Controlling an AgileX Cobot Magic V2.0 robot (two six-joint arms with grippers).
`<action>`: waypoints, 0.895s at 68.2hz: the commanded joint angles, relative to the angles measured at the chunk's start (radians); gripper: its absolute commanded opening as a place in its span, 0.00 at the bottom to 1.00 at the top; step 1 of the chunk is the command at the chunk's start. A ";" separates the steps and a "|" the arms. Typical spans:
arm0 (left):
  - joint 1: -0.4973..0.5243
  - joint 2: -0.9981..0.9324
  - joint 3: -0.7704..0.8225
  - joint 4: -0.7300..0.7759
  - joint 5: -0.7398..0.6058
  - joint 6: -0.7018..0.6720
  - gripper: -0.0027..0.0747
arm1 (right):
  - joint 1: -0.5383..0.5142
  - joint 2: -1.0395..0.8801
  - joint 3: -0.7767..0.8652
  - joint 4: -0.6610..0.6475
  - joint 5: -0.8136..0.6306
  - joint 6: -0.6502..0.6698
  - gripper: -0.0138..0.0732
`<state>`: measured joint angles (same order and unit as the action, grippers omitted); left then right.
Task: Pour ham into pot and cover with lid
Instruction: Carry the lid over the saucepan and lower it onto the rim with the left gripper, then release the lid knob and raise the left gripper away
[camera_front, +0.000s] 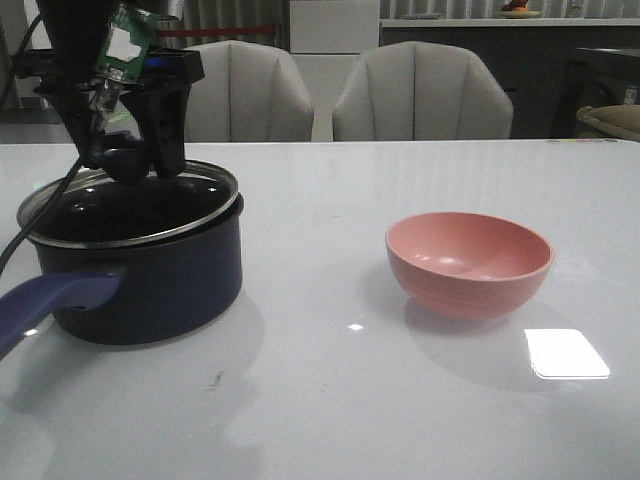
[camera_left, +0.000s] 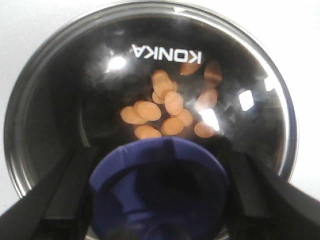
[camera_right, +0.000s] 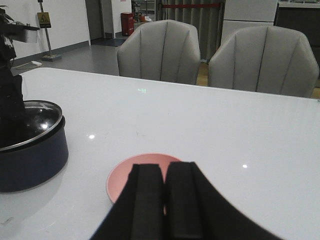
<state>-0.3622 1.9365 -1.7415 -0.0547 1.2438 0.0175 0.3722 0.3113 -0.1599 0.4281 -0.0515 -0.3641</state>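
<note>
At the left of the white table (camera_front: 330, 400) stands the pot (camera_front: 150, 285), dark navy, its long purple-blue handle (camera_front: 50, 300) reaching toward the near left edge. The lid (camera_front: 130, 205) sits on top of it, tilted a little: its metal rim lies low on the left and rides above the pot's edge on the right. Above it the left hand (camera_front: 135, 160) comes straight down, its black fingers (camera_front: 165, 120) set on either side of the lid's knob. The left wrist view shows this more closely: the blue knob (camera_left: 160, 190) fills the space between the two fingers, which press in on both sides, so the hand is closed around it. Through the dark glass the ham (camera_left: 167, 107) lies in a loose heap of orange-pink pieces on the pot's floor, beneath the white lettering printed on the lid.

Further right, well apart from the pot, a pink bowl (camera_front: 470, 262) rests upright on the table, with nothing visible inside it. The right hand (camera_right: 165, 200) appears only in its own wrist view, held back on the near side of that bowl, its two fingers pressed together and holding nothing. Behind the table stand two grey chairs (camera_front: 420, 92).
</note>
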 joint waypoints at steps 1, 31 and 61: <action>-0.009 -0.047 -0.029 -0.011 0.026 0.000 0.57 | 0.003 0.003 -0.026 -0.001 -0.084 -0.008 0.33; -0.009 -0.047 -0.042 -0.011 -0.005 0.000 0.75 | 0.003 0.003 -0.026 -0.001 -0.084 -0.008 0.33; -0.009 -0.162 -0.128 0.033 0.025 0.000 0.75 | 0.003 0.003 -0.026 -0.001 -0.084 -0.008 0.33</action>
<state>-0.3622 1.8886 -1.8443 -0.0292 1.2428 0.0175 0.3722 0.3113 -0.1599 0.4281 -0.0515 -0.3641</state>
